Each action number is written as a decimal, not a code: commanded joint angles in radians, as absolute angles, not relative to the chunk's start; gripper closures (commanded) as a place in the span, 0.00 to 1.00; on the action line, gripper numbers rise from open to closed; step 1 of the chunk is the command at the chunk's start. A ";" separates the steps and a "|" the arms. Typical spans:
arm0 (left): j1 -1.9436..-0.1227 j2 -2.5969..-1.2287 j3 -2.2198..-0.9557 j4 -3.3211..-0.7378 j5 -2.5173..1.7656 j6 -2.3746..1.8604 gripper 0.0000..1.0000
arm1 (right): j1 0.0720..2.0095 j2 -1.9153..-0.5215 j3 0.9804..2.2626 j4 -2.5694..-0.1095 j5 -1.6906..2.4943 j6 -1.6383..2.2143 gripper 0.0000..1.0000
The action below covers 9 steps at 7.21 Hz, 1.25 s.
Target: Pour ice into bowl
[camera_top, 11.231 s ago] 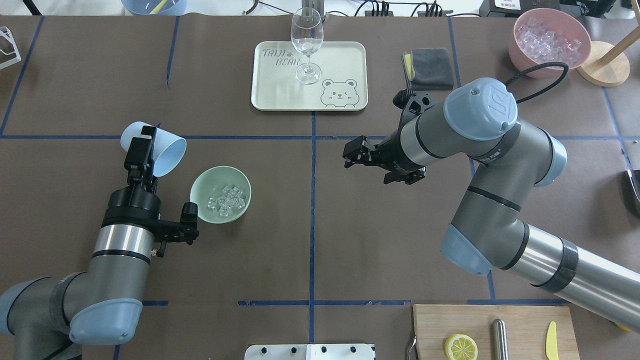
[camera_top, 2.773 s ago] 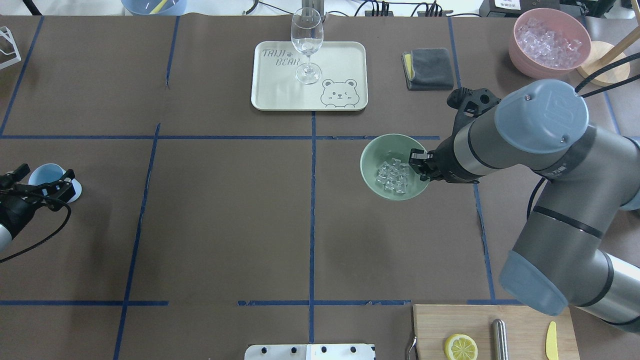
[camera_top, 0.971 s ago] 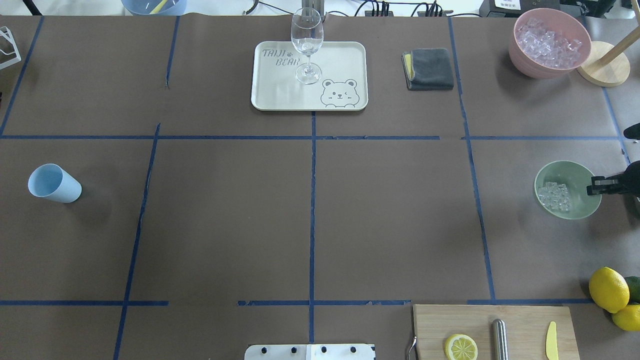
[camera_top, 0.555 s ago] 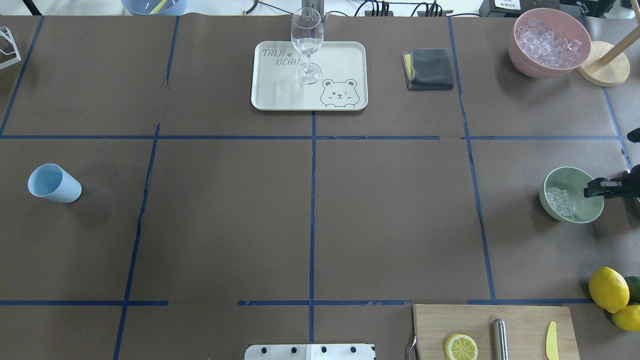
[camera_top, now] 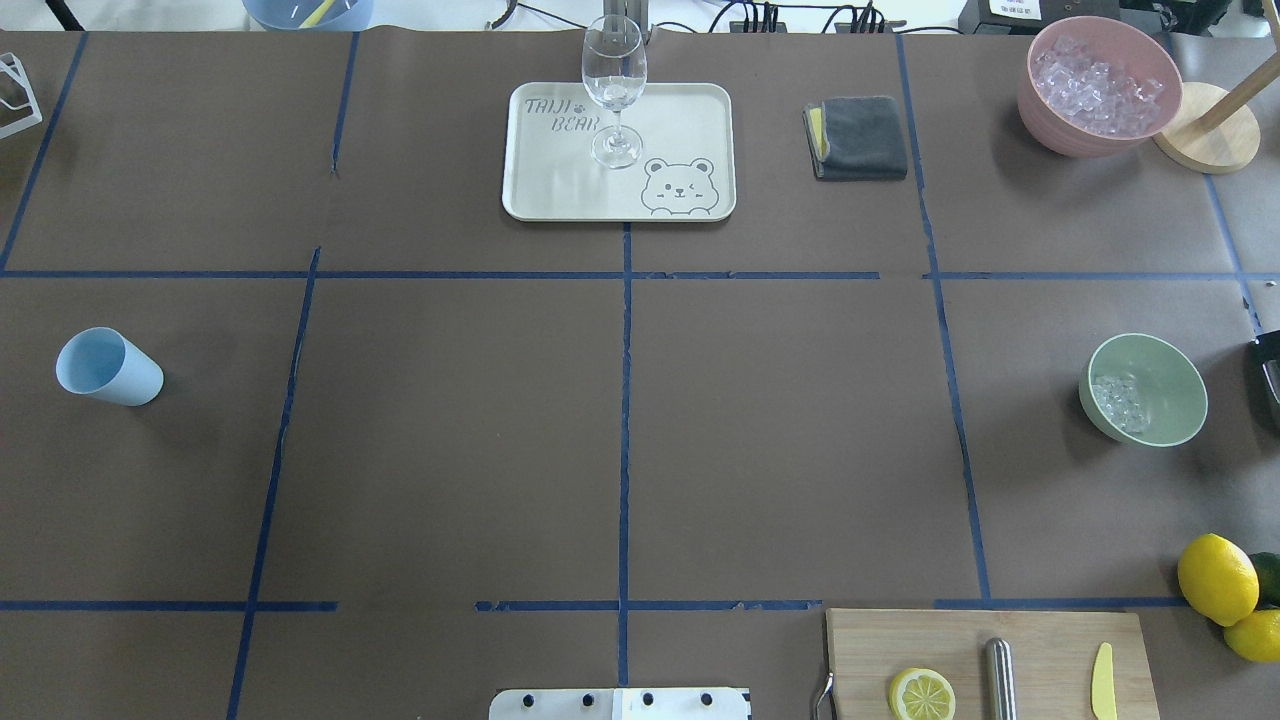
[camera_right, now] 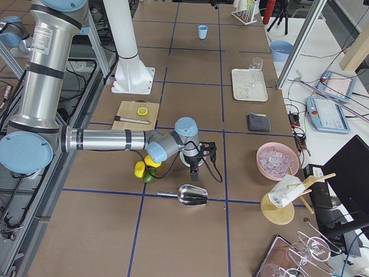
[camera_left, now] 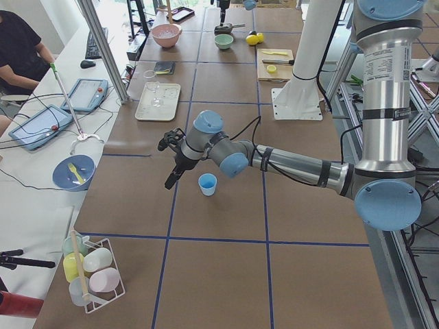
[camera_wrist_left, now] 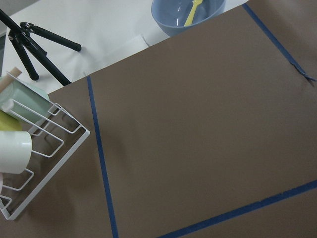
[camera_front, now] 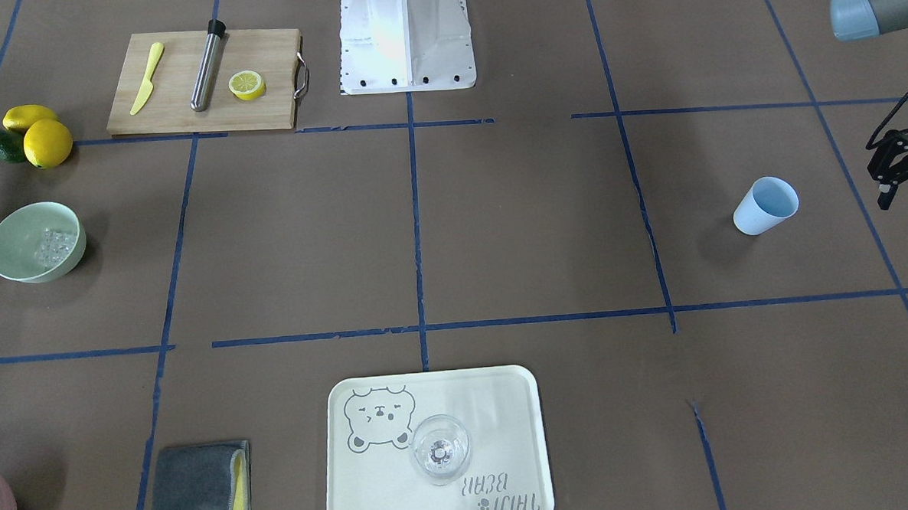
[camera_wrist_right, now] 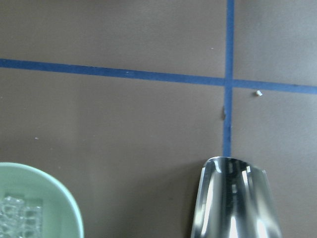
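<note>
At the left edge of the tabletop [camera_top: 450, 450] you have the left gripper [camera_left: 170, 179] hanging above the surface, close to the blue cup [camera_top: 110, 366] but apart from it. Its fingers are spread. The cup stands upright on the tabletop. Moving right, at the middle of the far edge, 1 wine glass [camera_top: 613, 85] stands on the cream bear tray [camera_top: 690, 110], and a folded grey cloth [camera_top: 860, 138] lies near the tray's right side. In the far right corner sits the pink container [camera_top: 1045, 110], heaped with whitish cubes. Near the right edge you will find the bowl [camera_top: 1175, 390] resting on the tabletop. The ice [camera_top: 1118, 402] is inside it, bunched against the wall that faces the tabletop's middle. The right gripper [camera_right: 195, 166] hangs near the bowl. It is spread open. A metal scoop [camera_right: 193, 195] lies beyond it at the right edge. At the near right corner lie 2 lemons [camera_top: 1217, 578] and 1 dark green fruit [camera_front: 1, 144]. The cutting board [camera_top: 1040, 640] at the near edge carries 1 lemon half [camera_top: 921, 694], 1 metal rod [camera_top: 999, 678] and 1 yellow knife [camera_top: 1102, 680].
</note>
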<state>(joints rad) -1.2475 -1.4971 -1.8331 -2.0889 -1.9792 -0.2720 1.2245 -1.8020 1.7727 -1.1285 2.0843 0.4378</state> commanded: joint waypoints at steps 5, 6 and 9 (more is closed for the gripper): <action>-1.505 -1.510 -1.787 -1.621 -2.328 0.104 0.00 | 1.568 -1.779 1.803 -1.546 2.425 -0.031 0.00; -1.508 -1.505 -1.751 -1.626 -2.345 0.103 0.00 | 1.568 -1.772 1.777 -1.543 2.395 -0.035 0.00; -1.551 -1.468 -1.684 -1.629 -2.385 0.092 0.00 | 1.568 -1.761 1.761 -1.546 2.418 -0.018 0.00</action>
<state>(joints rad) -1.5361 -1.4954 -1.7017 -1.6256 -2.3738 0.0974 1.5670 -1.7630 1.7703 -1.5439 2.4085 -0.0202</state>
